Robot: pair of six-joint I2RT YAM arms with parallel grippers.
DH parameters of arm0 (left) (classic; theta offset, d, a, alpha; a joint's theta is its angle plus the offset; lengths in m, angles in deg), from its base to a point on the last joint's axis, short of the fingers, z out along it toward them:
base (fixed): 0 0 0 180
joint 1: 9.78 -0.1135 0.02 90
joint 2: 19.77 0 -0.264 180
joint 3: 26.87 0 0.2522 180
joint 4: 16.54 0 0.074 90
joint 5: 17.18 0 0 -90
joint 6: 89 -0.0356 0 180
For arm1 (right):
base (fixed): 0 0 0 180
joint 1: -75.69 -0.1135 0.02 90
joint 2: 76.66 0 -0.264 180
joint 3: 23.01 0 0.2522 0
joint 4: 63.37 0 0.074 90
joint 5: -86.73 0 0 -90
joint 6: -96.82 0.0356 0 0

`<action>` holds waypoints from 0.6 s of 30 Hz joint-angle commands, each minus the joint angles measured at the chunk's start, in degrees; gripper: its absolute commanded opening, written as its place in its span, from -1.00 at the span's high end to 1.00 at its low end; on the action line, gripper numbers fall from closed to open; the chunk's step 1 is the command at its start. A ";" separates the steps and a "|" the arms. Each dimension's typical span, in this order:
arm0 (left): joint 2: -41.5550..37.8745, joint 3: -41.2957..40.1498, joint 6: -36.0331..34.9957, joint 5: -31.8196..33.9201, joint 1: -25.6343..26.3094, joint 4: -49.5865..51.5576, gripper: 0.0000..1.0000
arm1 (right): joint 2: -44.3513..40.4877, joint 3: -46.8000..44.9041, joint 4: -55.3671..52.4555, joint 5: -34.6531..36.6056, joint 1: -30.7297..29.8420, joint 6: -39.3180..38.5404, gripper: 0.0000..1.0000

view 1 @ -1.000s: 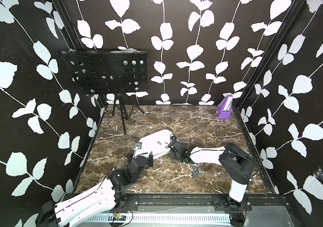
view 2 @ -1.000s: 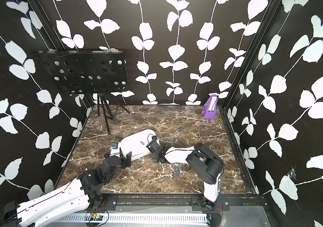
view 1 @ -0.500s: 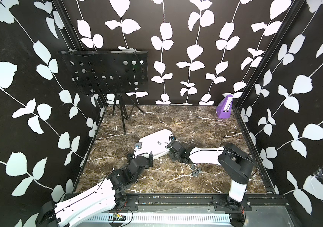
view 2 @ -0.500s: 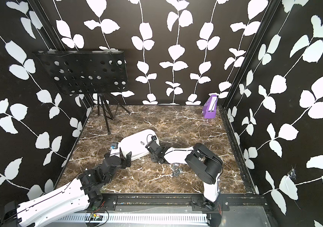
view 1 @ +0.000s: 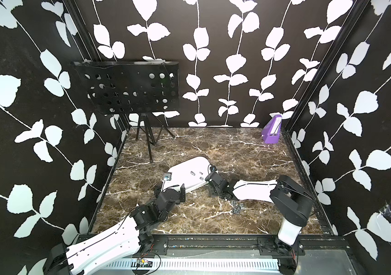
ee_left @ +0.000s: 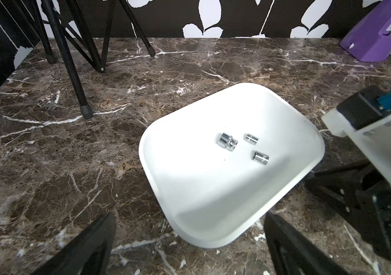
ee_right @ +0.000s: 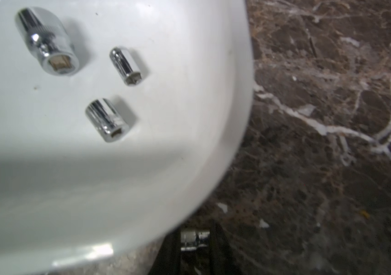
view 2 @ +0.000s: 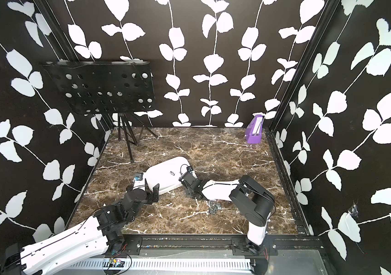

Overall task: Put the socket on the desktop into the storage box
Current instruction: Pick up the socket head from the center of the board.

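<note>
Barely any movement: right gripper [ee_right: 195,248] stays at the storage box [view 1: 182,167] rim, pinching a socket [ee_right: 193,238]; left gripper [ee_left: 187,250] spread wide. Brown marble desktop [view 1: 237,147], leaf-print walls [view 1: 213,59].

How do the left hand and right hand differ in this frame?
The left hand is open and empty; the right hand is shut on a socket. The left hand sits at the near rim of the storage box, the right hand at its right rim, with the socket just outside it. Both point at the box, which holds three sockets.
</note>
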State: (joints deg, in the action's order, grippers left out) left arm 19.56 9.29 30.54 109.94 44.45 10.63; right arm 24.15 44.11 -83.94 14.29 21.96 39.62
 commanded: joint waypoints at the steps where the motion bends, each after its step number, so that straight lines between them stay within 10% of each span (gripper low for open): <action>1: -0.79 0.17 -0.02 0.74 0.17 -0.36 -0.95 | -4.13 -1.75 -3.16 1.31 0.16 0.36 0.65; 18: -1.48 -0.22 -0.40 3.30 0.17 0.05 -0.94 | -7.72 5.18 -11.63 1.08 0.03 0.34 0.68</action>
State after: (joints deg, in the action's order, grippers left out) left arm 18.25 9.26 30.49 111.97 44.45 10.66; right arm 17.99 45.97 -93.45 15.12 21.96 39.69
